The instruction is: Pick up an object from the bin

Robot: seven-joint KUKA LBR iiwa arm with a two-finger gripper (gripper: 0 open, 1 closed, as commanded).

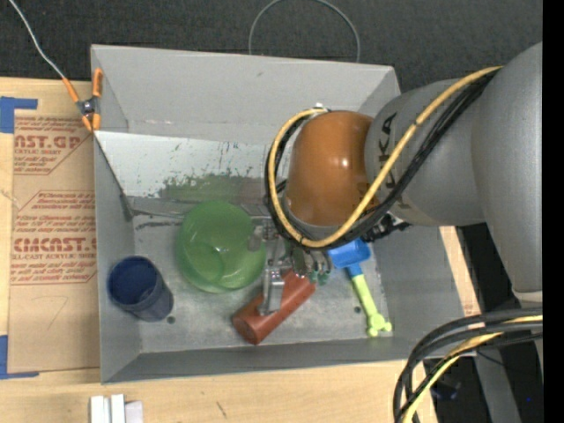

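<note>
Orange wrist cover [328, 170] topmost; jaws over middle of red-brown block [256, 322], front centre of bin [203, 331]; spread or closed, cannot tell.

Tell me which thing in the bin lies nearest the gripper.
The red-brown bar right under the gripper; the green bowl, blue cup and blue-green scoop lie aside.

Scuffed grey metal bin [176, 161]

Red-brown elongated block [264, 317], lying flat on the floor of the bin [203, 329], set diagonally near the middle of the wall at the view's lower edge, its lower-left end rounded.
</note>
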